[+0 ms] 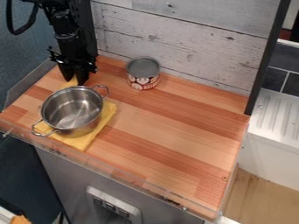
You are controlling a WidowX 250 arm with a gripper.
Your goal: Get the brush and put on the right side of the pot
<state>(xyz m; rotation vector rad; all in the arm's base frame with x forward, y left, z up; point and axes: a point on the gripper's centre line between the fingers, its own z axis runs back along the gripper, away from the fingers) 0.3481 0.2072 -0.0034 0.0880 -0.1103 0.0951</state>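
Note:
My gripper [75,80] hangs at the upper left, just behind the pot's far rim, with its fingers apart and pointing down. A silver metal pot [71,110] with two loop handles stands upright at the left of the wooden counter. Under it lies a yellow cloth [88,139], its edges sticking out at the front and right. A patch of yellow shows low between the fingers; it is the back corner of the cloth.
An open can [143,78] with a red and white label stands near the back wall, right of the gripper. The wooden counter [169,127] has a clear low guard along its front edge. A dark post rises at the back right, with a white sink unit [273,116] beyond.

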